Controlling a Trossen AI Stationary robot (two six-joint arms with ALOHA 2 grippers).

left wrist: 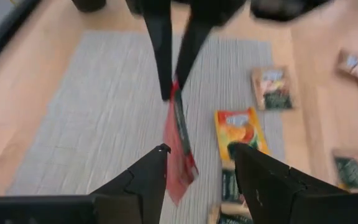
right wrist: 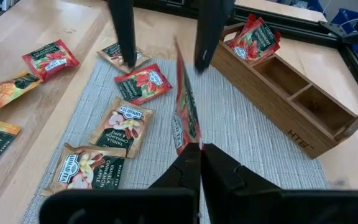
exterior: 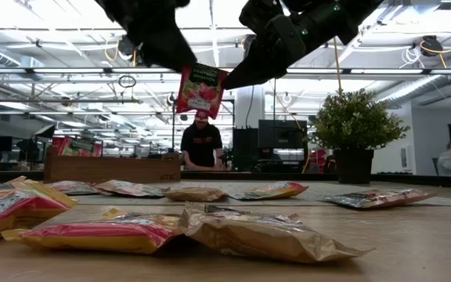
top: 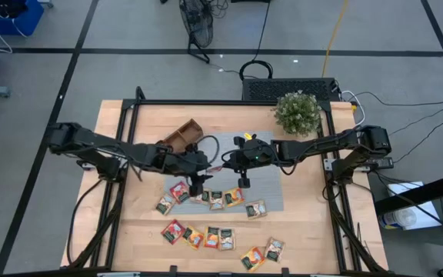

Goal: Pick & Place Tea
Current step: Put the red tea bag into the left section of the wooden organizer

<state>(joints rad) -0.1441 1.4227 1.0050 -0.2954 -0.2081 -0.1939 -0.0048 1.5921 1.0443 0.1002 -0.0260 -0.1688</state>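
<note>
Sachets lie scattered over a pale wooden table (top: 306, 231), most of them along the near half and some on a grey woven mat (top: 268, 181) at its centre. One red sachet (exterior: 200, 91) hangs in the air above the mat, clamped at its edge between the shut fingers of the right gripper (right wrist: 199, 149). The left gripper (left wrist: 199, 163) faces it from the other side with its fingers apart, the sachet's upper left edge between them but not gripped. Both arms meet over the middle of the mat.

A wooden tray (right wrist: 288, 81) sits at the far left corner of the mat, with a few red sachets (right wrist: 253, 38) standing in its end compartment and the other compartments bare. A potted plant (top: 297, 112) stands at the far right of the table.

Grey tiled floor (top: 129, 31) surrounds the table, with cables and a fan base beyond the far edge. The low view looks into an office with ceiling lights, monitors and a person (exterior: 202, 142) seated behind the table.
</note>
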